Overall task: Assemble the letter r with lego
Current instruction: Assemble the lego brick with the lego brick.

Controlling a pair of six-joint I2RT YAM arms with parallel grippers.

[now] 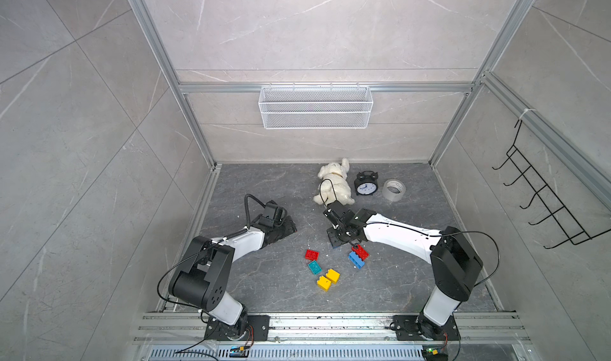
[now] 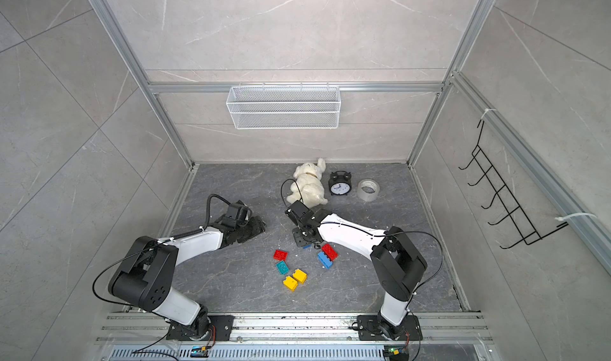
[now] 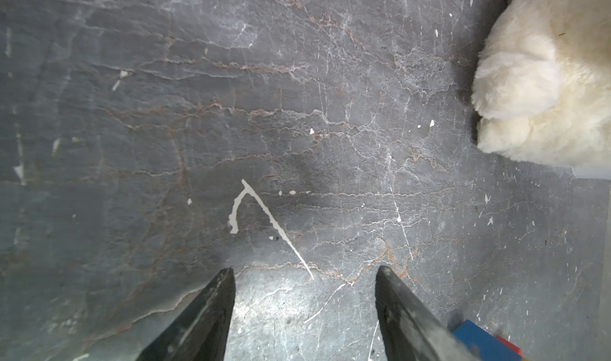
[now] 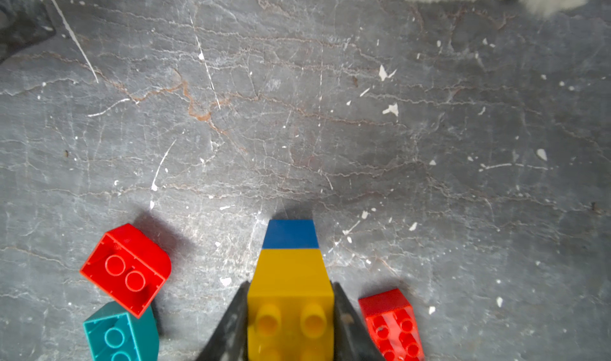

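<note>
Nearest the bases the spare lego sits loose on the desk (image 1: pixel 264 293): two yellow bricks (image 1: pixel 332 275), a teal brick (image 1: pixel 314 267) and a red brick (image 1: pixel 311 254), bunched close together. Further out the right claw (image 4: pixel 290 283) is clamped on a yellow-on-blue stack (image 4: pixel 290 270), probably the r's stem. The left claw (image 3: pixel 304 269) lies splayed and empty, out of the way, and the plush toy (image 1: pixel 334 181) is at the back.

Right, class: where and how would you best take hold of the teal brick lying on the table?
The teal brick lies flat, ringed face up, with the loose red brick close against one short end. So pinch its two long side walls, coming straight down from above; those sides look free.
</note>
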